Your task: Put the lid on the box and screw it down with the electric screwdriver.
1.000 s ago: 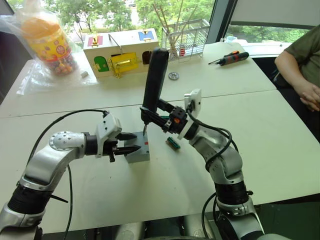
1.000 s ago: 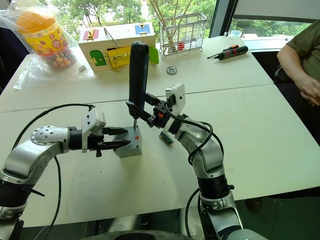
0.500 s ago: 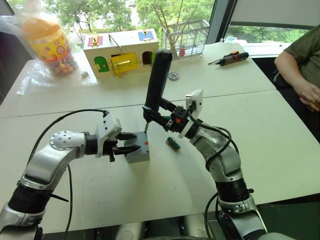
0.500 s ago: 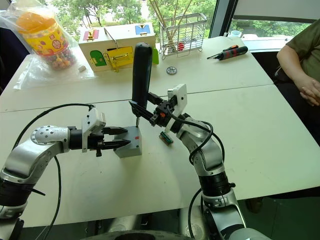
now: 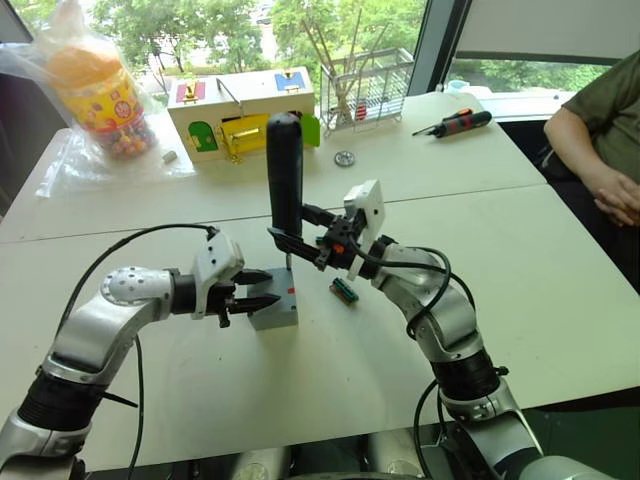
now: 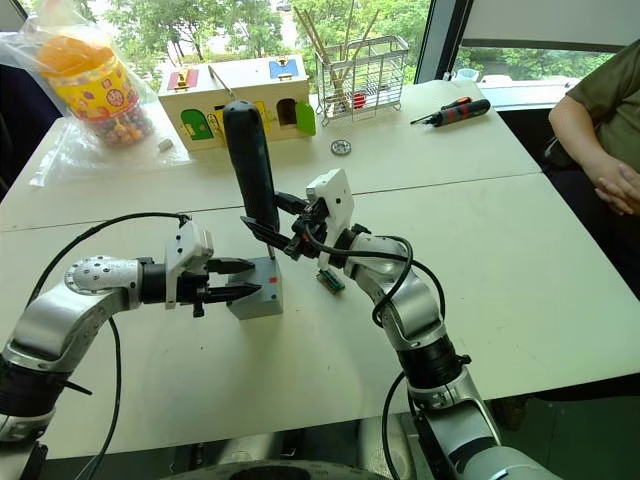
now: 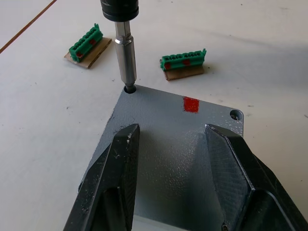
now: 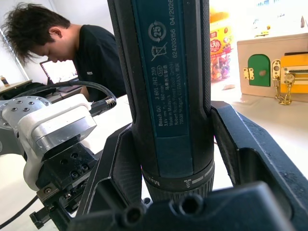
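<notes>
White tables [image 5: 520,260] are pushed together before a window with trees outside. A person [image 5: 600,130] sits at the 3 o'clock edge, forearm resting by the table.

At 11 o'clock stands a clear bag holding a jar of coloured sweets [image 5: 95,85]. At 12 o'clock sits a wooden box with coloured doors [image 5: 240,110], with a wire basket [image 5: 365,80] just beside it toward 1 o'clock. A black-and-orange manual screwdriver [image 5: 455,122] lies at 1 o'clock, well apart from the work.

The electric screwdriver [image 5: 284,175] stands close to upright at table centre. The right gripper [image 5: 298,240] is clamped around its lower barrel, one finger on each side, as the right wrist view confirms. Its metal bit [image 7: 127,60] is seated in a corner screw hole of the lid.

The box [image 5: 275,300] rests on the table at centre, just below the tool. The lid [image 7: 178,139] sits on top of it, flush, with a small red mark [image 7: 191,104] on its upper face and another screw hole [image 7: 234,114] at the neighbouring corner.

The left gripper [image 5: 262,290] reaches in from 9 o'clock, fingers [image 7: 115,168] spread apart over the lid, gripping nothing.

Two green terminal blocks [image 7: 183,61] on small cards lie on the table just beyond the box; a small metal disc [image 5: 344,158] lies near the wooden box.
</notes>
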Controlling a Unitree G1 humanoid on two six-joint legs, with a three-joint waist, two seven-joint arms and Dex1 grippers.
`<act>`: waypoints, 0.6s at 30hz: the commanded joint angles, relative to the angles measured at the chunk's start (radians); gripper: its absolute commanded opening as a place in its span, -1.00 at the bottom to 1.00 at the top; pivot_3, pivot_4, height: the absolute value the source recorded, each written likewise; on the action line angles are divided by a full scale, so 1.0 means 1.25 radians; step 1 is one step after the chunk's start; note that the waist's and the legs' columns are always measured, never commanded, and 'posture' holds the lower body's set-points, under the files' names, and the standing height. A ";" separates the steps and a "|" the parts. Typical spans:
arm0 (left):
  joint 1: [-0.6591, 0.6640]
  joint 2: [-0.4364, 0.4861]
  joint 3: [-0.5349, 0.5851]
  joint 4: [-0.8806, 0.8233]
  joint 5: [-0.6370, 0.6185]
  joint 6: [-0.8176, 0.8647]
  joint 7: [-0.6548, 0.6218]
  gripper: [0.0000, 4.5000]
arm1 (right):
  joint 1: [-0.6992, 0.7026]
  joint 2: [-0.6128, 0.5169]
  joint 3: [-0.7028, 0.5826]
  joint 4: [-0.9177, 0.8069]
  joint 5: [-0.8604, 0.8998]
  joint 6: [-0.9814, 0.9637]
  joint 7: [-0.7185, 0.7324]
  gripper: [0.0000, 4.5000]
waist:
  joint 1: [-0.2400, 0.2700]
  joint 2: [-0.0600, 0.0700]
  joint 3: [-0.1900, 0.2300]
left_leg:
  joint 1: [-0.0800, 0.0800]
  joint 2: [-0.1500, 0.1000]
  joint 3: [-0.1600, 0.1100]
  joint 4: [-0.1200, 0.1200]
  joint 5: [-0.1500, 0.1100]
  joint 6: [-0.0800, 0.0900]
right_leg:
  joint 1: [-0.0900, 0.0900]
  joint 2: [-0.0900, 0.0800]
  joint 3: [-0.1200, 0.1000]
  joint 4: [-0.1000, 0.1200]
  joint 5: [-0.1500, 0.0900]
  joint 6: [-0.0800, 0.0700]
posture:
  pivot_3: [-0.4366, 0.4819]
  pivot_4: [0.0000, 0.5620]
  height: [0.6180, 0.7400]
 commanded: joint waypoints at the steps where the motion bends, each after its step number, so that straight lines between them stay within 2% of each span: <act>1: 0.020 -0.001 -0.027 0.016 0.023 0.015 0.005 -0.04 | 0.013 -0.003 0.023 0.051 0.002 0.045 0.010 -0.17 | 0.000 0.000 0.000 | 0.001 0.000 0.000 0.000 0.000 0.000 | 0.001 0.000 0.000 0.000 0.000 0.000 | -0.05 -0.47 1.00; 7: 0.021 -0.005 -0.030 0.017 0.024 0.013 0.007 -0.04 | 0.004 -0.004 0.027 0.078 -0.008 0.050 0.006 -0.17 | 0.001 0.001 -0.001 | 0.010 0.000 0.000 -0.004 -0.001 0.002 | 0.006 0.000 0.000 -0.003 0.000 0.000 | -0.05 -0.47 1.00; 18: 0.023 -0.005 -0.032 0.018 0.031 0.013 0.004 -0.04 | 0.003 -0.004 0.047 0.106 -0.020 0.057 0.000 -0.17 | 0.002 0.001 -0.005 | 0.011 0.000 0.000 -0.004 -0.001 0.002 | 0.007 0.000 0.000 -0.003 0.000 0.000 | -0.05 -0.47 1.00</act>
